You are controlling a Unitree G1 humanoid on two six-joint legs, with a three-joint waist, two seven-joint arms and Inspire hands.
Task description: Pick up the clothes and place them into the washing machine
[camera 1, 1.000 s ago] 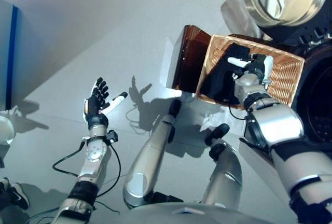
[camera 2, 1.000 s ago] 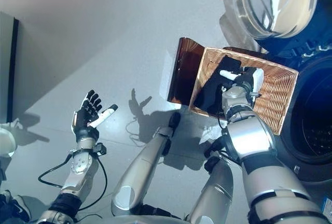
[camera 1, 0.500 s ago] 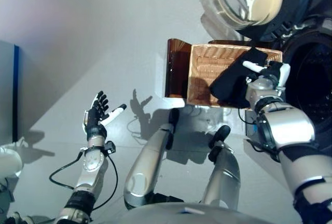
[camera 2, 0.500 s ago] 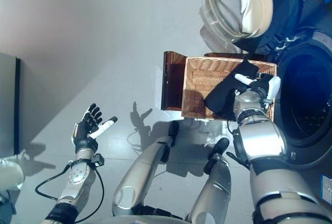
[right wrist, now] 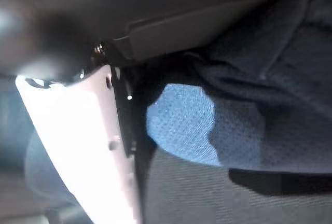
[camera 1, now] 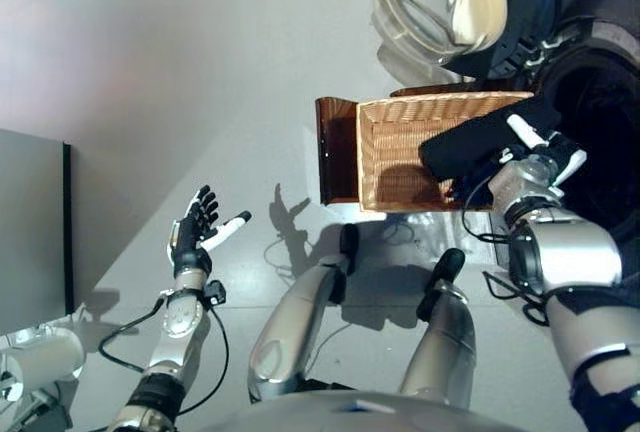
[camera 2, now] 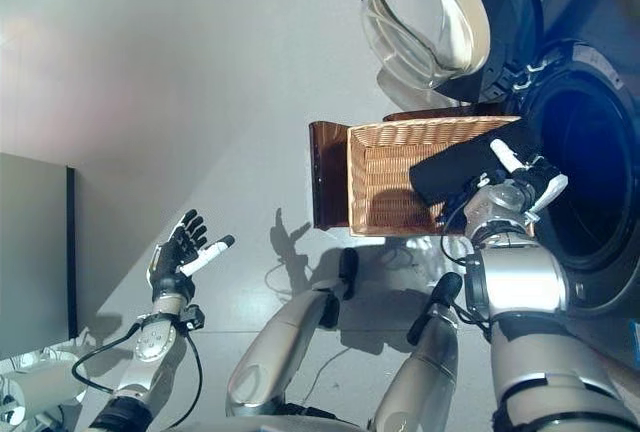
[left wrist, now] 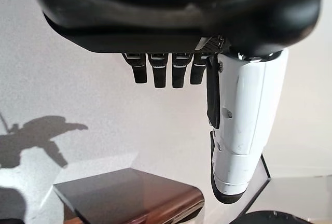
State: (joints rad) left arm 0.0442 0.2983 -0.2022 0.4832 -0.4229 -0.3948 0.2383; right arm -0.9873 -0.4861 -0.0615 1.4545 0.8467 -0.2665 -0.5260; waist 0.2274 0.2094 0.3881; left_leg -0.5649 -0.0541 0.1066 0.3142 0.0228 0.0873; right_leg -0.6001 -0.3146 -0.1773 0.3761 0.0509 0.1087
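Looking down from the head cameras, I see a pale grey floor (camera 1: 200, 72) with a grey cabinet (camera 1: 30, 222) at the left edge. At the far right stands the washing machine (camera 2: 590, 192), its dark drum mouth facing me and its round glass door (camera 2: 430, 17) swung open to the far side. A wicker basket (camera 1: 400, 152) sits on the floor just left of the drum, with a brown panel (camera 1: 335, 152) against its left side.

My right robot hand (camera 1: 535, 157) is raised over the basket's right end, beside the drum opening, white thumb pointing up and away. It is clenched on the dark garment (camera 2: 465, 167), which stretches leftward from the hand over the basket's rim, its long axis running left to right and slightly tilted. In the right wrist view, dark cloth fills the space past the thumb, though I think the exact finger wrap is hard to make out.

My left robot hand (camera 1: 195, 237) is held up well to the left, palm facing inward, fingers straight and spread, holding nothing.
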